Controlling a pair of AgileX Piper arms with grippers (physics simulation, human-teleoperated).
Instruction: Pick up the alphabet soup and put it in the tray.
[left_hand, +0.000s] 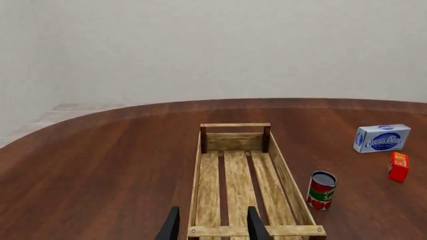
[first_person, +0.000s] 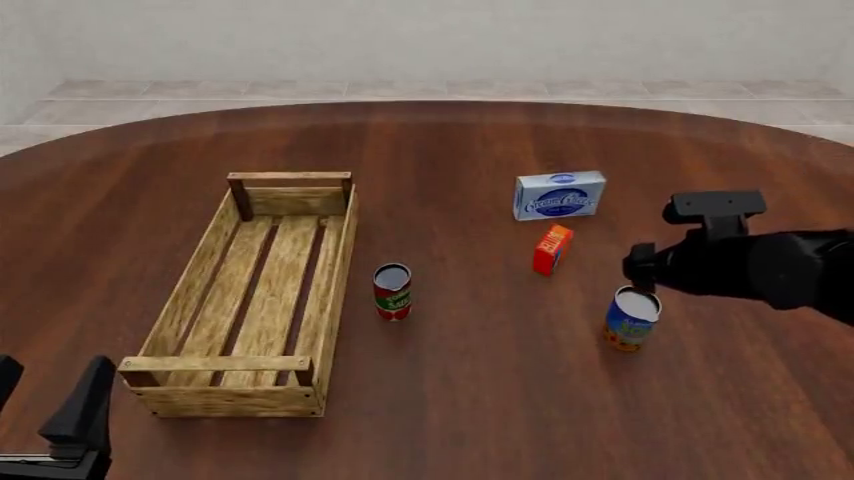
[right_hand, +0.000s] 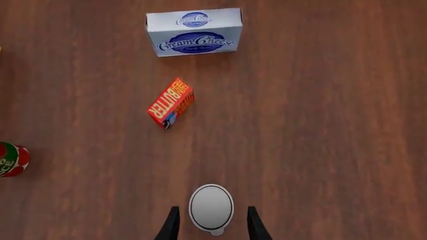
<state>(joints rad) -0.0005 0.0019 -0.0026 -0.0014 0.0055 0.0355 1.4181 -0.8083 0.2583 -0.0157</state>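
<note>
While hovering over the soup (first_person: 631, 318), which is standing well right of the tray (first_person: 200, 290), the right gripper (right_hand: 211, 225) is spreading its jaws around it; descending and closing likely follow.

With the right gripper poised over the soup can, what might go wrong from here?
1. The right gripper straddles the soup can with little spare room, so a fingertip could land on the rim and tip it.
2. The red-and-green can stands between the soup can and the tray; a low carry might knock it.
</note>
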